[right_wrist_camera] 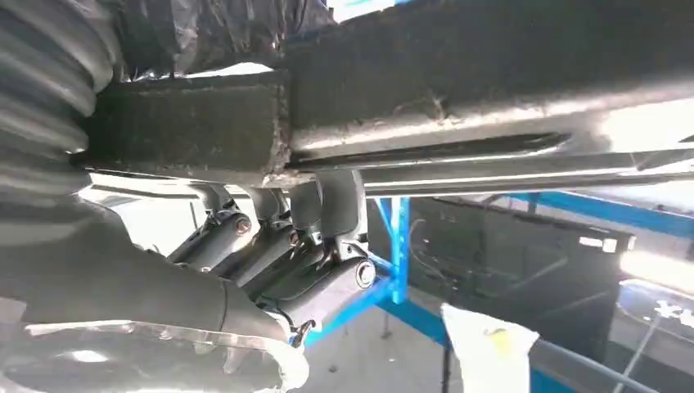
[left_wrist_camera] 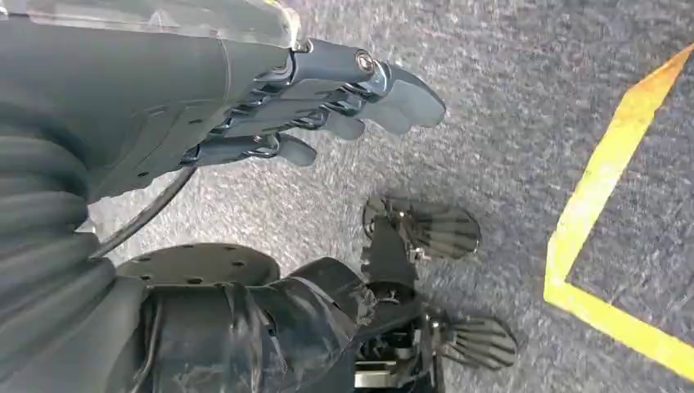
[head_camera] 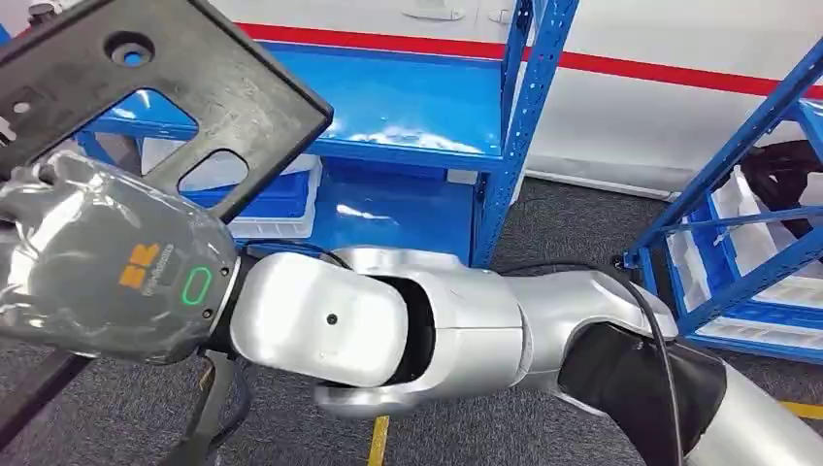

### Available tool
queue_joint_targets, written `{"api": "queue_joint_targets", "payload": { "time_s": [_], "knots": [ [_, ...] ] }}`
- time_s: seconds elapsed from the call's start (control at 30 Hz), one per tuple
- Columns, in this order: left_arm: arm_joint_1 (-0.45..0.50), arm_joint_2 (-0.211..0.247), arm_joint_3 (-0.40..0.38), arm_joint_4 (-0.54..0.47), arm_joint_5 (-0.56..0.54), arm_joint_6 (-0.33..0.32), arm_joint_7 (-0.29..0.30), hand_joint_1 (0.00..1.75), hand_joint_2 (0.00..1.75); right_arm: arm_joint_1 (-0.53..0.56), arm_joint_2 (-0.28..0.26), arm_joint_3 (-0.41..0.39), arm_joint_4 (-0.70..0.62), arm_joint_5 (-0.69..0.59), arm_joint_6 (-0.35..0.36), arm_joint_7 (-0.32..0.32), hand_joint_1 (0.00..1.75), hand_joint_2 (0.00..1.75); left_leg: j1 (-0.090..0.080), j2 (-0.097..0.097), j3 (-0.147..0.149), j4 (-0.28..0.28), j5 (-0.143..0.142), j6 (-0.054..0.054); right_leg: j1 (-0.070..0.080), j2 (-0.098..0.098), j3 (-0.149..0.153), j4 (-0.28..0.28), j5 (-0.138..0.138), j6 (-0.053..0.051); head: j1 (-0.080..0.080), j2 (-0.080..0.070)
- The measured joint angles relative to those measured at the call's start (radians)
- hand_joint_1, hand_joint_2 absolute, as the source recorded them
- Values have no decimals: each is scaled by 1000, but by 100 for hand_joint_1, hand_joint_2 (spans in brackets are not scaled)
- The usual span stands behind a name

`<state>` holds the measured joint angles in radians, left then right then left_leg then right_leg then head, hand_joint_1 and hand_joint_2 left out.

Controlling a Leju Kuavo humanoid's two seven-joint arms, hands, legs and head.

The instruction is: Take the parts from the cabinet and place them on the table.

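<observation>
Part (head_camera: 175,87), black cutout plate, gripped by right hand (head_camera: 107,262), edges cut off; left hand (left_wrist_camera: 327,98) empty, fingers straight.

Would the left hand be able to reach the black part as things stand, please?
Probably not right away: the left hand hangs empty over the grey floor, while the right hand holds the black part up before the blue shelf.

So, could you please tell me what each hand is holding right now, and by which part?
The right hand grips the flat black plastic part with cut-outs by its lower edge. The left hand holds nothing, hanging over the floor.
</observation>
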<state>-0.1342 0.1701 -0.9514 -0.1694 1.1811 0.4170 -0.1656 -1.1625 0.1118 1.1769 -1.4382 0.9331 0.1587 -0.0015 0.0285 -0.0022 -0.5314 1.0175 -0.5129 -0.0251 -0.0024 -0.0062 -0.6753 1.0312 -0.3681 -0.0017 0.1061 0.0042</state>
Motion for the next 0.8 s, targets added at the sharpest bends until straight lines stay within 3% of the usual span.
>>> {"api": "queue_joint_targets", "payload": {
  "time_s": [0.03, 0.07, 0.1, 0.17, 0.2, 0.23, 0.27, 0.3, 0.33, 0.37, 0.4, 0.43, 0.47, 0.5, 0.8],
  "knots": [
    [1, 0, 0, 0, 0, 0, 0, 0, 175, 0, 0, 0, 0, -1, 0, 0, 175, 175, 5, 2, -4, -5, 8, 13, 0, 1, -3, 1, 3, 5, 0, 0],
    [1, 0, 0, 0, 1, 0, 0, 0, 175, -1, 0, 0, 0, -2, 0, 0, 175, 175, 5, 4, -5, -5, 15, 22, -7, 1, -12, 19, -21, 10, 0, 0],
    [1, 0, 0, 0, 2, 0, 0, 0, 175, -1, 0, 0, 0, -2, 1, 1, 175, 175, 5, 4, -10, -5, 20, 30, -6, 2, -30, 68, -64, 14, 5, 0],
    [2, 0, 0, 0, 3, 0, -2, 0, 175, 1, 0, 0, 0, -3, 1, 1, 175, 175, 2, 4, -23, -5, 28, 40, -6, 3, -96, 237, -154, 20, 14, 0],
    [4, 0, 0, 0, 4, 0, -6, 0, 175, 2, -1, 0, 0, -3, 1, 1, 175, 175, 1, 4, -28, -4, 32, 41, -6, 3, -119, 304, -179, 20, 15, 0],
    [6, 1, 0, 0, 5, -1, -8, 0, 175, 3, -1, 0, 0, -4, 2, 2, 175, 175, -1, 4, -31, -4, 34, 41, -6, 3, -121, 323, -178, 17, 17, 0],
    [8, 1, 0, 0, 6, -2, -9, 0, 175, 3, -1, 0, 0, -4, 2, 1, 175, 175, -4, 3, -32, -4, 35, 42, -5, 4, -100, 294, -157, 12, 18, 0],
    [9, 1, 0, 0, 6, -2, -10, 0, 175, 3, -1, 0, 0, -4, 2, 1, 175, 175, -7, 2, -31, -4, 35, 42, -1, 4, -57, 228, -122, 4, 19, 0],
    [9, 1, 0, 0, 6, -3, -10, 0, 175, 1, -1, 0, 0, -6, 2, 2, 175, 175, -12, 0, -28, -4, 35, 42, 3, 4, -1, 131, -79, -11, 20, 0],
    [9, -1, 0, 0, 6, -4, -12, 0, 175, 0, -1, 0, 0, -8, 3, 2, 175, 175, -12, -1, -26, -4, 34, 42, 14, 8, 45, 39, -47, -34, 22, 0],
    [9, -14, 0, 0, 10, -7, -14, 0, 175, 0, -1, 0, 0, -10, 4, 2, 175, 175, -16, 0, -34, -3, 36, 36, 17, 7, 62, 21, -61, -55, 10, 0],
    [7, -8, 0, 0, 11, -8, -15, 0, 175, -3, -1, 0, 0, -12, 6, 3, 175, 175, -8, 0, -38, -4, 39, 31, 20, 6, 56, 5, -52, -51, 15, 0],
    [7, -6, 0, 1, 13, -10, -15, 0, 175, -2, -1, 0, 0, -14, 7, 3, 175, 175, -12, 1, -42, 3, 32, 34, 19, 5, 61, -12, -57, -40, 18, 0],
    [8, -6, 0, 1, 14, -14, -16, 0, 175, -1, 0, 0, 0, -16, 8, 3, 175, 175, -9, 2, -44, 3, 32, 35, 17, 6, 60, -10, -58, -4, 21, 0],
    [12, -7, -1, 1, 17, -19, -11, 0, 175, 0, 2, 0, 0, -19, 10, 7, 175, 175, -9, 2, -37, -10, 37, 28, 17, 6, 60, -9, -63, -11, 20, 0]
  ]
}}
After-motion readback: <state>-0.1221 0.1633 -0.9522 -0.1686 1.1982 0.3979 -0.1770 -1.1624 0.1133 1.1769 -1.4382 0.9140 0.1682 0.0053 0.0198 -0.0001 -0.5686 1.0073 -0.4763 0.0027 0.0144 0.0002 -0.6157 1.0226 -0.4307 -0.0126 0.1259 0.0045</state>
